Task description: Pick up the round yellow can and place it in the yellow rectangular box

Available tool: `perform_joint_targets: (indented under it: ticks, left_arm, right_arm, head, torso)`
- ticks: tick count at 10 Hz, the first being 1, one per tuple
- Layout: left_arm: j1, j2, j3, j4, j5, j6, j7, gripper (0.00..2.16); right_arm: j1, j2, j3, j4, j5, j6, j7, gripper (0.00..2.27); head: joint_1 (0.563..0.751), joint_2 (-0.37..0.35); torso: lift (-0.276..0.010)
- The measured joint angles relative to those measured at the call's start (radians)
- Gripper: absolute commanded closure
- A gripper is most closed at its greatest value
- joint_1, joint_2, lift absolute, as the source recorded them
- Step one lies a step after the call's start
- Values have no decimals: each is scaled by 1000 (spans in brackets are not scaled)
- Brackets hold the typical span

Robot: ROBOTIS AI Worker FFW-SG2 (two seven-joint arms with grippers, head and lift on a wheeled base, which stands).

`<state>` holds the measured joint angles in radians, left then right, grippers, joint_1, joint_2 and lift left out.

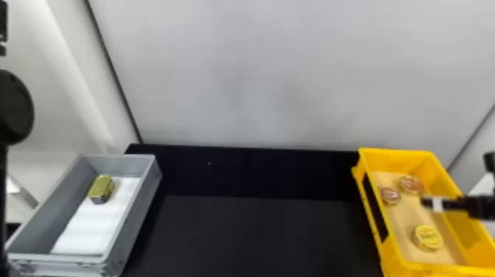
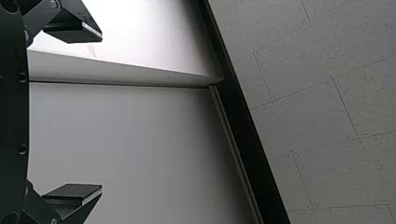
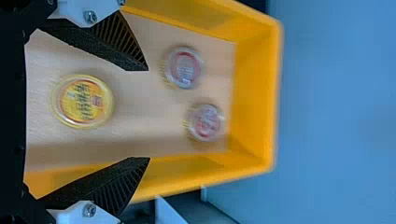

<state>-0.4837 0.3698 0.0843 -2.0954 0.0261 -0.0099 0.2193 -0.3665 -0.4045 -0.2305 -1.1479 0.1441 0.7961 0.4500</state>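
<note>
Prob. lab or test bay, plain grey wall [image 1: 257,73], blk table [image 1: 257,235], grey bin [image 1: 136,217], yellow box [image 1: 401,160], speckled ceiling tiles [image 2: 317,116]

Bright light streaks the left wall [image 1: 62,73]; soft shadow runs along the right inside the yellow rectangular box [image 1: 409,162].

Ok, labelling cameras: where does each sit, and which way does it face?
On the head, facing forward and down: table, gray box, yellow box; left arm, right arm.
On the left wrist, facing wall and speckled panels; left gripper open.
On the right wrist, facing into the yellow box; right gripper open.
Head and right wrist share the yellow box, three round cans.
</note>
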Motion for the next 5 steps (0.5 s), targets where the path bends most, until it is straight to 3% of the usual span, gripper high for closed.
perform_joint_targets:
  ticks: [5]
  left_arm:
    - [3,8,4,0,0,7,0,137]
  right_arm:
    - [-74,-35,19,-490,13,-46,-204,145]
  head:
    - [663,54]
  torso:
    - [-10]
